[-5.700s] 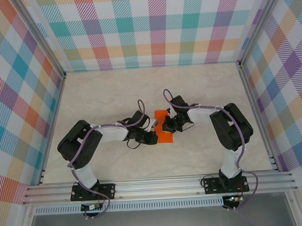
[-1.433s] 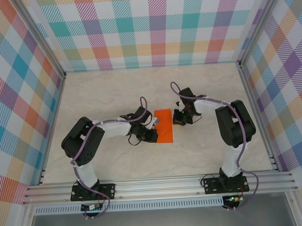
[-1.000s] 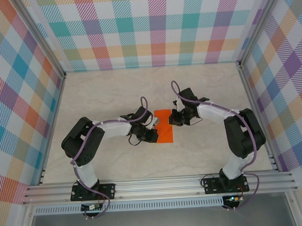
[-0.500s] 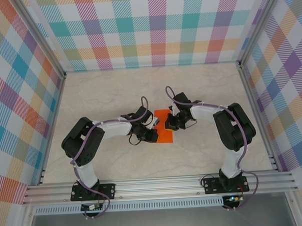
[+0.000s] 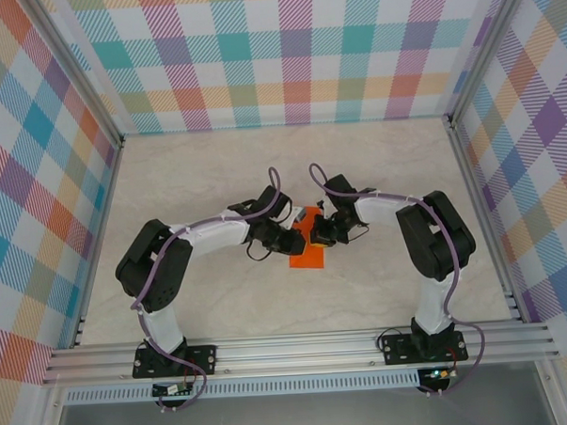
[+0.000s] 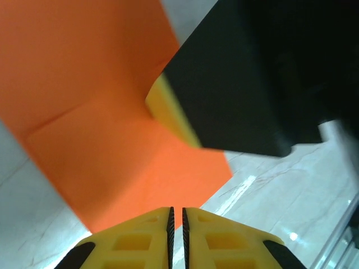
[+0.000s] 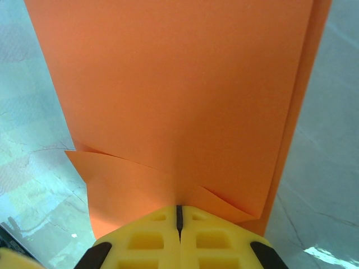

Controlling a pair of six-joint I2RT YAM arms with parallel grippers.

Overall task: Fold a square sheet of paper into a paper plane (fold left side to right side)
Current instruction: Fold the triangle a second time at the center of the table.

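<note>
- Near edge: both arms are bolted here and reach inward, the wrists meeting at mid-table.
- Left gripper (image 6: 176, 212): the yellow fingers are slightly open with a small gap between them. The tips are set at the near edge of the square sheet of paper (image 6: 101, 112). Whether that edge is nipped cannot be told.
- Right gripper (image 7: 179, 212): the fingers are closed tight with nothing between them, and the tips are laid on the paper. In the left wrist view its pad is seen pressed onto the sheet's top face.
- Sheet: it lies flat on the table (image 5: 216, 178), between the two grippers.
  - Two layers are seen in the right wrist view, with the lower one's edge peeking out along the right side.
  - A small pucker is noted by the fingertips.
  - A faint crease line is noted in the left wrist view.
- Progress: the left-to-right fold is judged laid, with the edges slightly mismatched and the crease probably not yet fully set. No pointed nose or centre ridge is seen, so the nose and wing folds are judged outstanding. An early stage is assumed.
- Beyond: bare table runs to the chequered walls (image 5: 286, 52).
</note>
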